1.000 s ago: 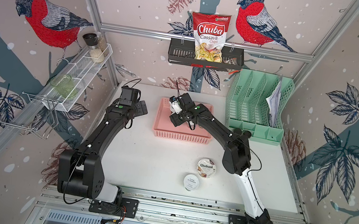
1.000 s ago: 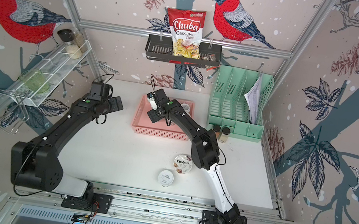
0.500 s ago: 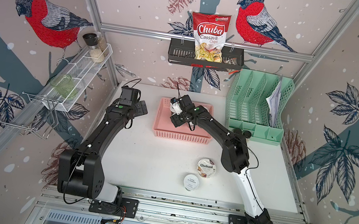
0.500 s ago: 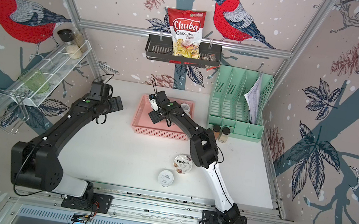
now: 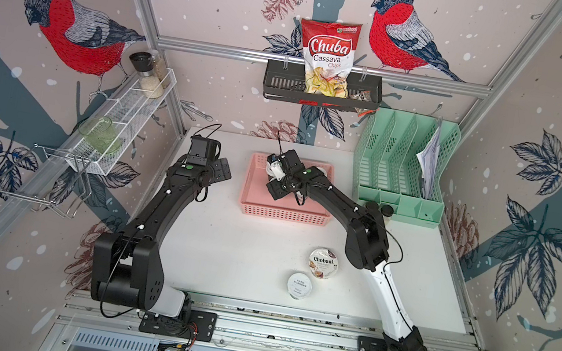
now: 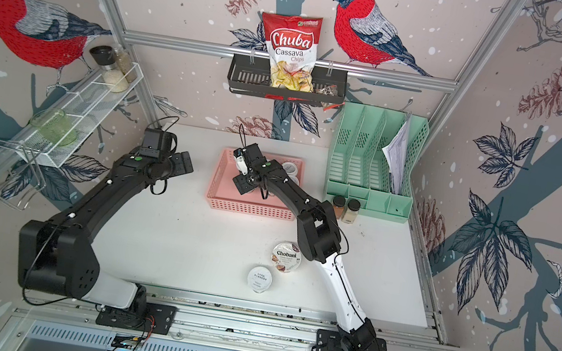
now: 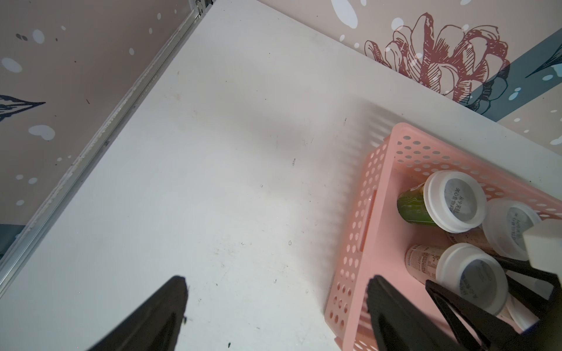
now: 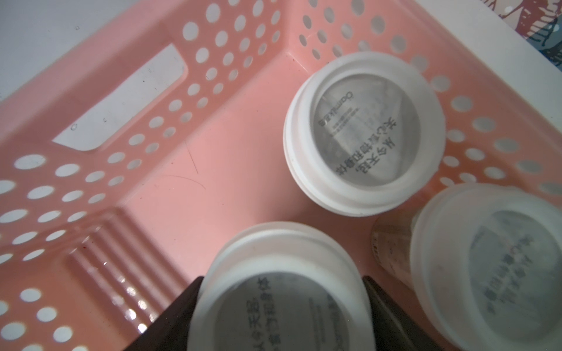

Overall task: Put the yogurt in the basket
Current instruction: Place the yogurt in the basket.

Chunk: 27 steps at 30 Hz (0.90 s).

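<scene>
The right gripper's (image 8: 281, 279) fingers flank a seemingly light, stiff, slick yogurt cup (image 8: 279, 307) in the pink basket (image 8: 228, 158), contact unclear, best pinched across its lid; the left gripper (image 7: 276, 279) gapes.

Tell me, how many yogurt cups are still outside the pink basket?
2. The Chobani cup stands on the table beside the right arm; a small white-lidded cup sits next to it, nearer the front edge. The arms could hide another.
</scene>
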Each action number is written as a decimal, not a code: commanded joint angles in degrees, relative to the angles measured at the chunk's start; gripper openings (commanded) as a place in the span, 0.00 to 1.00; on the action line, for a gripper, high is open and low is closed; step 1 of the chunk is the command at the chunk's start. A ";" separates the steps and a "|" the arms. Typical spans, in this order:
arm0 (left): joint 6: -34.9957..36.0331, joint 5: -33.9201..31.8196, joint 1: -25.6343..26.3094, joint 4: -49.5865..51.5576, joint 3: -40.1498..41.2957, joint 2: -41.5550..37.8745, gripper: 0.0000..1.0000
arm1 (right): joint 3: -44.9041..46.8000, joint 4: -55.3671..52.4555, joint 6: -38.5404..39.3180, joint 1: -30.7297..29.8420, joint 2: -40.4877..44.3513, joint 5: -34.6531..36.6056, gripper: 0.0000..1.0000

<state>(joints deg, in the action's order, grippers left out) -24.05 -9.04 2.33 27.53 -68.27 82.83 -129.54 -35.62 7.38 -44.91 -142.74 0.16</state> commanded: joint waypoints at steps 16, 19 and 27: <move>-0.06 0.03 -0.26 -1.43 -0.28 -0.23 0.95 | -2.90 -1.21 1.06 -0.61 0.17 0.56 0.82; -0.09 0.07 -0.26 -1.36 -0.24 -0.30 0.95 | -3.18 -1.34 1.41 -0.80 0.78 1.18 0.84; -0.12 0.40 -0.28 -1.51 -0.22 -0.43 0.95 | -5.23 -2.53 1.81 -1.01 1.77 2.74 0.85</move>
<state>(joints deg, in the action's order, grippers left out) -24.05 -9.04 2.31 27.53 -68.27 82.83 -134.10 -37.69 8.78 -45.71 -142.04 1.52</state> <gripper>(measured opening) 0.954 0.848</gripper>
